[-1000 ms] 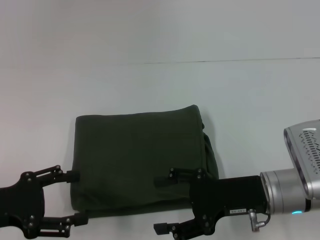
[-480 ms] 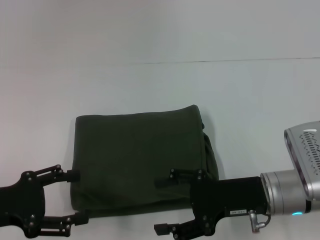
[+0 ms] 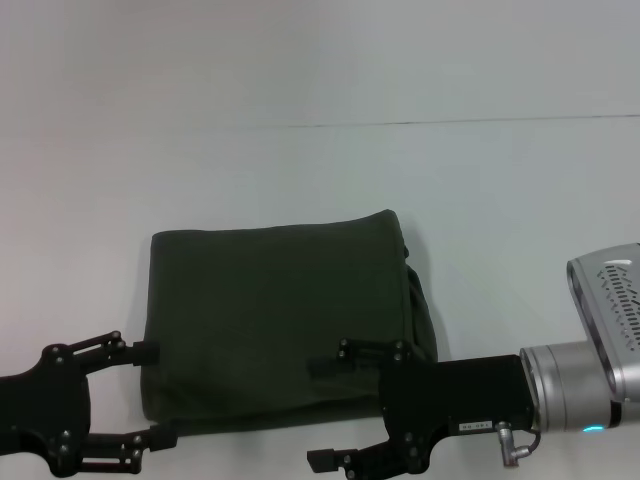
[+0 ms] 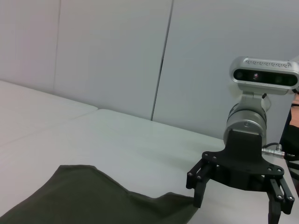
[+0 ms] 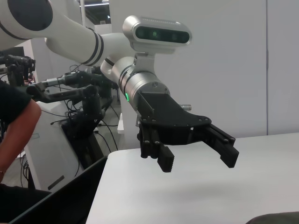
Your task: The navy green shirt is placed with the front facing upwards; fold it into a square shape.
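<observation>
The left claw (image 3: 147, 393) hangs with its fingers spread wide at the shirt's near left corner, gripping nothing. The right claw (image 3: 325, 410) is likewise open, poised over the shirt's near edge toward its right end. Between and beyond them the dark green shirt (image 3: 275, 315) lies folded into a rough square on the white tabletop (image 3: 500, 220), close to the near edge.

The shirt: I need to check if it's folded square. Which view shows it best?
The head view: the whole folded navy green shirt lies on the table. The left wrist view catches one near corner; the right wrist view, only a sliver.
</observation>
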{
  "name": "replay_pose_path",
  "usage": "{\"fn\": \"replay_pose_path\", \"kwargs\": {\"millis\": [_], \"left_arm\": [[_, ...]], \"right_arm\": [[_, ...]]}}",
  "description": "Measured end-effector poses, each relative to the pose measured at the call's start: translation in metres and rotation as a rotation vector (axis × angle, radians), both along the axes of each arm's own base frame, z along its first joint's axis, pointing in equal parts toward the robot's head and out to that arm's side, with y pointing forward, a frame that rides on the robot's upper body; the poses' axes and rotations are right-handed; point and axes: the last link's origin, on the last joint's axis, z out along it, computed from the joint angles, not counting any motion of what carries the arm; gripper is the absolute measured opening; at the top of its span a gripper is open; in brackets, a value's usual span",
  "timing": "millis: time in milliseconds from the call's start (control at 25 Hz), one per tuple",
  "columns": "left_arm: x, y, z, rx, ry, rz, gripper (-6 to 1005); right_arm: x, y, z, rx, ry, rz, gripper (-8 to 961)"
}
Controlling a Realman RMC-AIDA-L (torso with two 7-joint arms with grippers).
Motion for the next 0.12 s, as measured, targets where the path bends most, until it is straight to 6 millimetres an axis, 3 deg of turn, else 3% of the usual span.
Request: {"fn": "replay_pose_path", "kwargs": {"millis": [120], "left_arm": [[-0.0004,-0.0003,0.0000,0.001,0.001,0.001,934]], "right_arm": [[-0.0002,-0.0001,-0.0002,-0.001,0.000,0.000,938]]}}
